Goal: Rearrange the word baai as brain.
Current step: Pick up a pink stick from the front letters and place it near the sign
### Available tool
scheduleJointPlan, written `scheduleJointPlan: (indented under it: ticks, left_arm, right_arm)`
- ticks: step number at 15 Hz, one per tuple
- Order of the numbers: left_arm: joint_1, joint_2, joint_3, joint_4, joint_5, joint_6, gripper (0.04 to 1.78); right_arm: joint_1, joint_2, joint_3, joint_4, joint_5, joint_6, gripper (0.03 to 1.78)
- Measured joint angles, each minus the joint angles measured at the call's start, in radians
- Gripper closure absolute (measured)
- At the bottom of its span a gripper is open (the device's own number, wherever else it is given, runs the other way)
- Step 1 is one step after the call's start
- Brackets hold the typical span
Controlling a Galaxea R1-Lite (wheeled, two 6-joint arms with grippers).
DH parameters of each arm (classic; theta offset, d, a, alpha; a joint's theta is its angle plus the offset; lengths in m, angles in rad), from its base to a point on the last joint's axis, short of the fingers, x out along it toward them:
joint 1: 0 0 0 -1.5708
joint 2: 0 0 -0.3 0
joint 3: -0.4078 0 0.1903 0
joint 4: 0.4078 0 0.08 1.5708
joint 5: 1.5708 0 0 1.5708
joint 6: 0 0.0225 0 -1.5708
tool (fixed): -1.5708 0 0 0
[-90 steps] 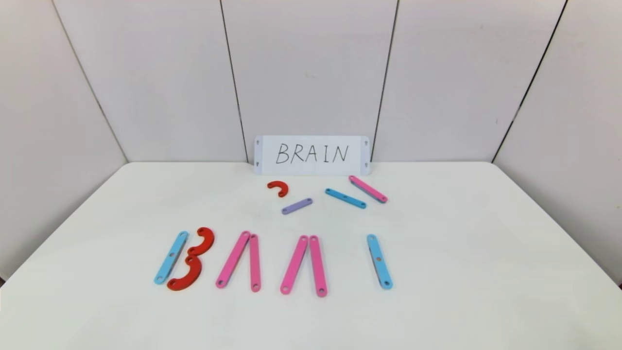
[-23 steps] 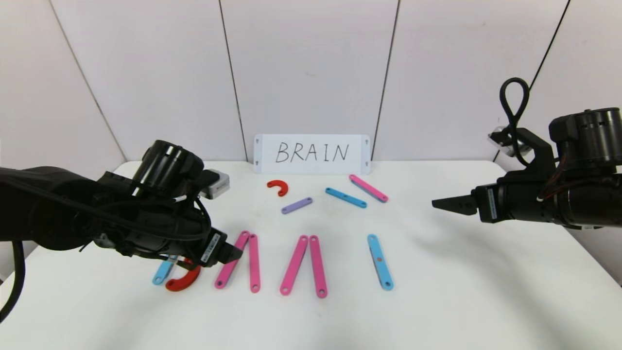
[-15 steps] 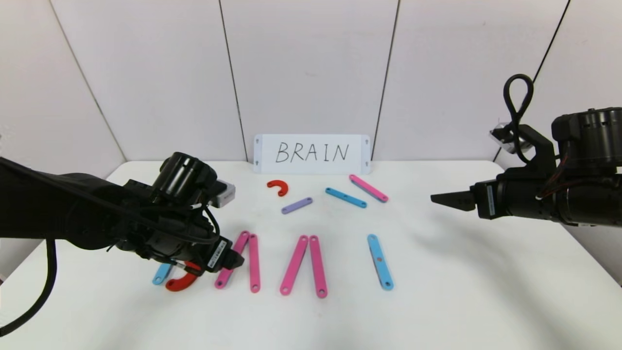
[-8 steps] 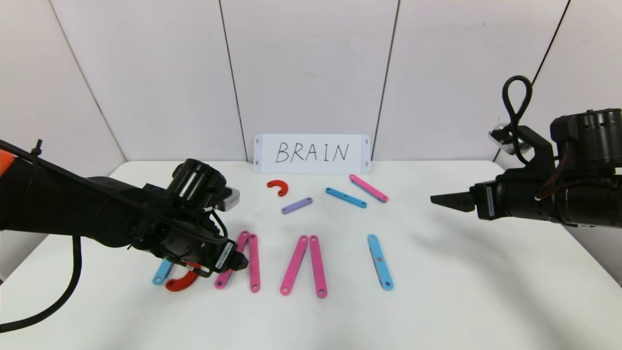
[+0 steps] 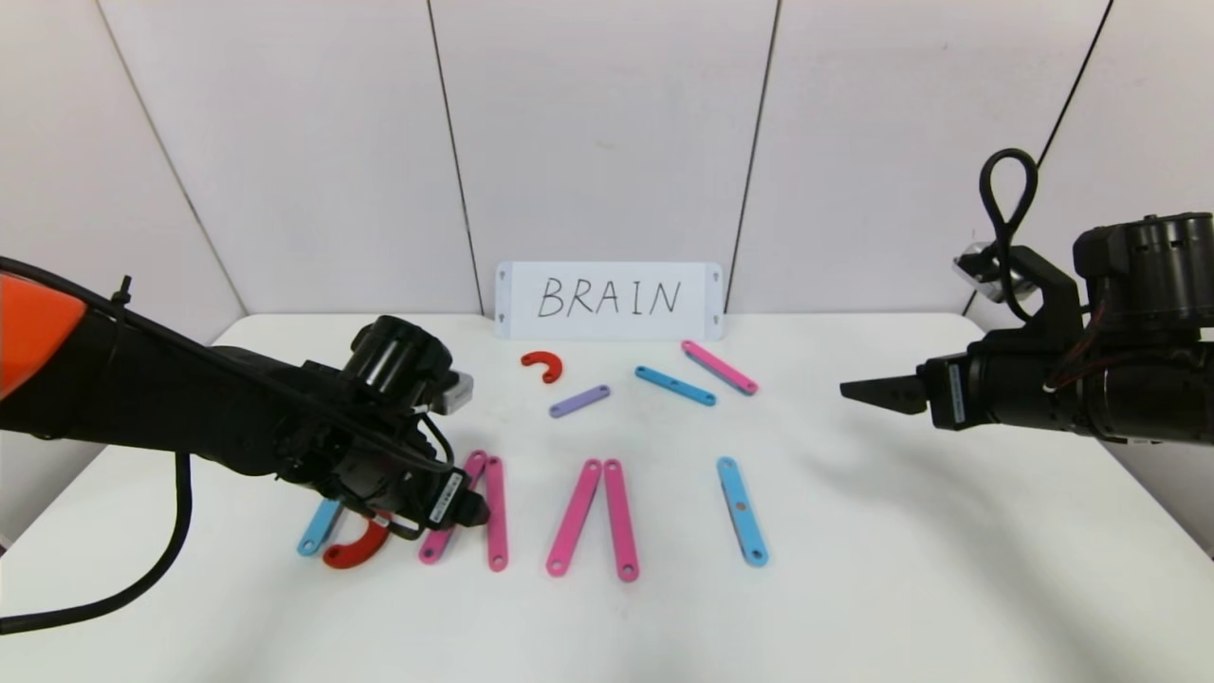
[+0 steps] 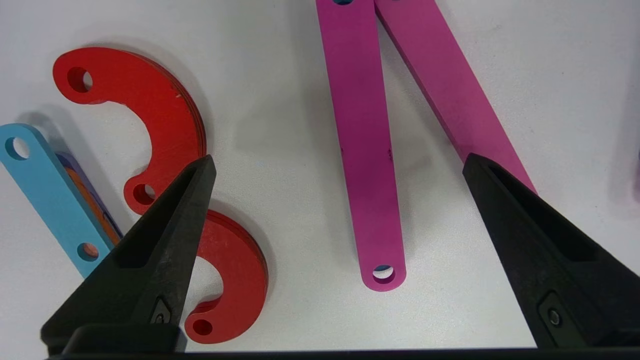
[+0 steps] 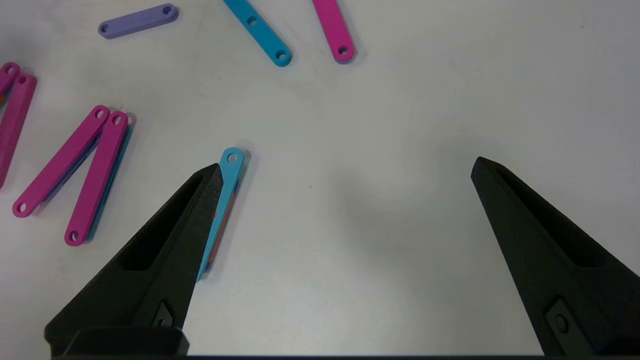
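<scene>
Fingers (image 6: 165, 235) spread, pink bar (image 6: 367, 150) between

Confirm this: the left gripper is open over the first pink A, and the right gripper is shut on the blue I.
Not quite. The right gripper is open and holds nothing; it hangs above the table to the right of the blue I, as the right wrist view shows. The rest stands: the left gripper is open over the first pink A.
</scene>
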Motion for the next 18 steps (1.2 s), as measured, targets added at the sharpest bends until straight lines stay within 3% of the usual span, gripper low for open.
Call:
scheduleJointPlan:
  ticks: [2, 5, 11, 13, 18]
  left_arm:
    - [0.0, 0.006, 0.0, 0.0, 0.0, 0.002, 0.15]
    - [0.0, 0.014, 0.0, -0.001, 0.002, 0.002, 0.44]
    - [0.0, 0.045, -0.007, -0.013, -0.001, 0.001, 1.42]
    - [0.0, 0.048, -0.007, -0.026, 0.0, 0.0, 1.51]
    - [0.009, 0.039, -0.038, -0.063, 0.001, -0.032, 1.51]
  right_arm:
    - [0.0, -0.001, 0.0, 0.001, 0.0, 0.0, 0.07]
    - [0.0, -0.001, 0.001, 0.0, 0.0, 0.0, 0.07]
    - [0.0, -0.002, 0.005, -0.001, 0.001, 0.0, 0.07]
    - [0.001, -0.003, 0.006, -0.001, 0.001, -0.002, 0.07]
    - [0.005, -0.003, 0.009, -0.001, 0.0, -0.002, 0.07]
